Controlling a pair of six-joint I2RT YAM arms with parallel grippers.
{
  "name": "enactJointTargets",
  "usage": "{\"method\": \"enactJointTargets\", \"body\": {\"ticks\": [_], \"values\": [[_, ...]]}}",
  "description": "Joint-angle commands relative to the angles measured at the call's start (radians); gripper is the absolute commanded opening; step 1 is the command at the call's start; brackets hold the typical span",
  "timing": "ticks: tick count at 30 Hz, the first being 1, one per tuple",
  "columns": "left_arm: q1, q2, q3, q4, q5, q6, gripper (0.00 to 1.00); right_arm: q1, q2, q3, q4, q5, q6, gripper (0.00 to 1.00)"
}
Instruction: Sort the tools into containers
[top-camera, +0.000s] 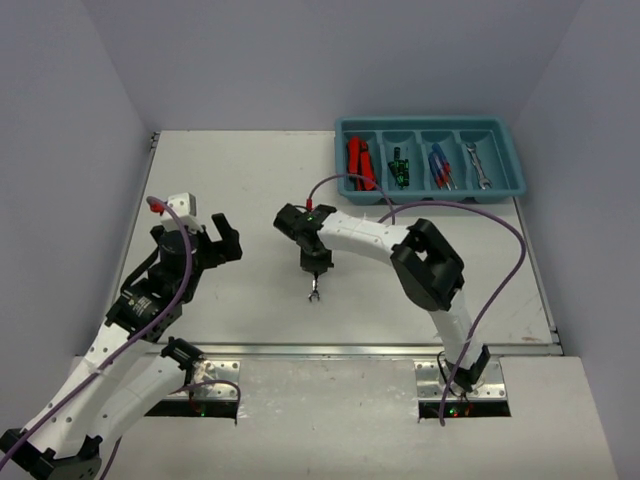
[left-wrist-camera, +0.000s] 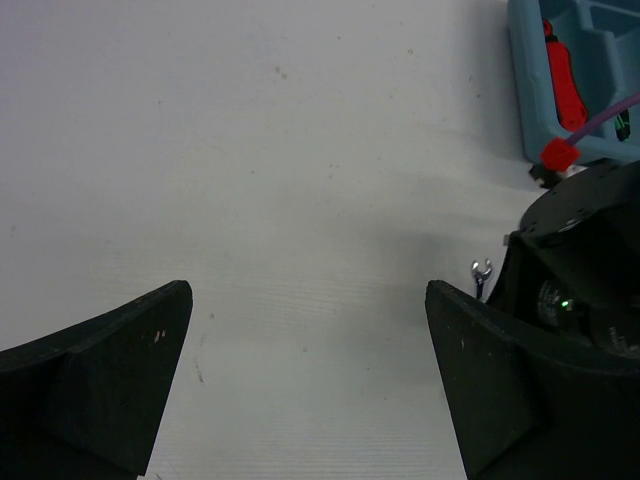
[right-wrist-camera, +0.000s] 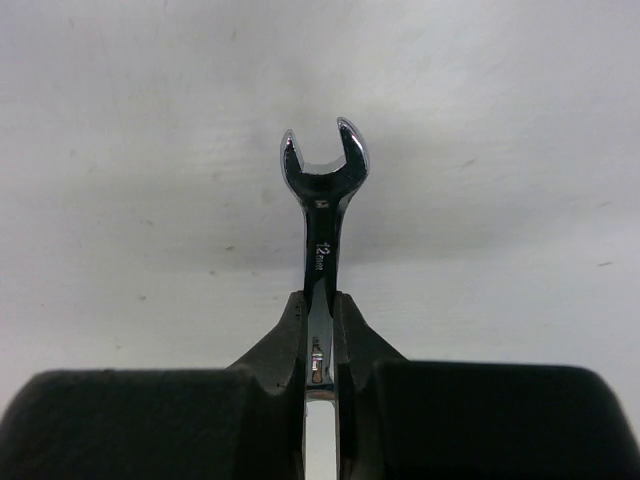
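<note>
1. Black fingers (left-wrist-camera: 110, 390) of the left gripper (left-wrist-camera: 305, 305) fill the bottom corners of its wrist view. They are spread as wide as they go, with nothing between them and only bare table (left-wrist-camera: 300, 150) beneath.
2. Right of it, near the table's middle, the right gripper (right-wrist-camera: 320, 310) points downward and is clamped tight on a short silver wrench (right-wrist-camera: 322, 200).
3. Its fingers pinch the wrench's narrow edges partway along the shank, and the stamped flat face looks at the wrist camera. The open-end head juts past the tips, while the other end runs back between the fingers, mostly hidden.
4. Likely handling: polished steel, stiff, light for its size and slippery. A pinch on thin edges could let it swivel or slide, so a hold near mid-shank, as here, looks safest.
5. From above, the head hangs just over the table; I cannot tell whether it touches.
6. Far right, well apart, sits the tray (top-camera: 520, 160). Its compartments hold, in order, red knives (top-camera: 360, 160), a green screwdriver (top-camera: 400, 168), blue screwdrivers (top-camera: 440, 166) and a second wrench (top-camera: 478, 165).
</note>
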Motion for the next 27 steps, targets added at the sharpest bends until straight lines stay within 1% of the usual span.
{"method": "enactJointTargets", "body": {"ticks": [1, 4, 5, 6, 8, 10, 12, 13, 14, 16, 18, 21, 22, 23, 24, 25, 26, 27], "values": [[0.008, 0.018, 0.023, 0.048, 0.019, 0.016, 1.0, -0.084, -0.207, -0.021, -0.003, 0.148, -0.239, 0.0], [0.008, 0.023, 0.023, 0.048, 0.022, 0.016, 1.0, -0.175, -0.337, -0.068, -0.001, 0.186, -0.399, 0.0], [0.008, 0.022, 0.023, 0.048, 0.022, 0.017, 1.0, -0.188, -0.347, -0.058, -0.001, 0.195, -0.428, 0.0], [0.008, 0.019, 0.022, 0.049, 0.024, 0.018, 1.0, -0.228, -0.378, -0.033, -0.001, 0.223, -0.52, 0.0], [0.008, 0.018, 0.022, 0.052, 0.027, 0.019, 1.0, -0.299, -0.386, 0.018, -0.003, 0.296, -0.649, 0.0], [0.009, 0.017, 0.023, 0.051, 0.029, 0.019, 1.0, -0.378, -0.373, 0.063, 0.023, 0.333, -0.771, 0.0], [0.009, 0.013, 0.021, 0.053, 0.037, 0.021, 1.0, -0.448, -0.309, 0.101, 0.118, 0.442, -1.067, 0.0], [0.008, 0.008, 0.02, 0.054, 0.041, 0.021, 1.0, -0.491, -0.275, 0.124, 0.189, 0.516, -1.152, 0.0], [0.007, 0.001, 0.018, 0.055, 0.046, 0.021, 1.0, -0.537, -0.242, 0.152, 0.242, 0.568, -1.218, 0.0], [0.004, -0.012, 0.013, 0.06, 0.054, 0.021, 1.0, -0.636, -0.175, 0.237, 0.261, 0.576, -1.254, 0.0], [0.0, -0.018, 0.01, 0.065, 0.062, 0.024, 1.0, -0.686, -0.105, 0.308, 0.337, 0.631, -1.316, 0.0], [-0.011, -0.012, 0.008, 0.067, 0.084, 0.026, 1.0, -0.73, 0.014, 0.385, 0.596, 0.701, -1.554, 0.0], [-0.014, -0.009, 0.008, 0.07, 0.09, 0.029, 1.0, -0.734, 0.043, 0.411, 0.662, 0.74, -1.676, 0.0], [-0.018, -0.008, 0.007, 0.071, 0.096, 0.03, 1.0, -0.74, 0.081, 0.412, 0.769, 0.771, -1.787, 0.0], [-0.023, -0.007, 0.007, 0.071, 0.1, 0.03, 1.0, -0.745, 0.11, 0.413, 0.89, 0.797, -1.833, 0.0], [-0.024, -0.007, 0.008, 0.072, 0.104, 0.031, 1.0, -0.75, 0.136, 0.404, 1.031, 0.814, -1.922, 0.0], [-0.024, -0.007, 0.008, 0.074, 0.106, 0.032, 1.0, -0.758, 0.163, 0.397, 1.158, 0.824, -2.038, 0.0], [-0.025, -0.007, 0.008, 0.074, 0.109, 0.032, 1.0, -0.767, 0.189, 0.414, 1.215, 0.831, -2.052, 0.0]]}}
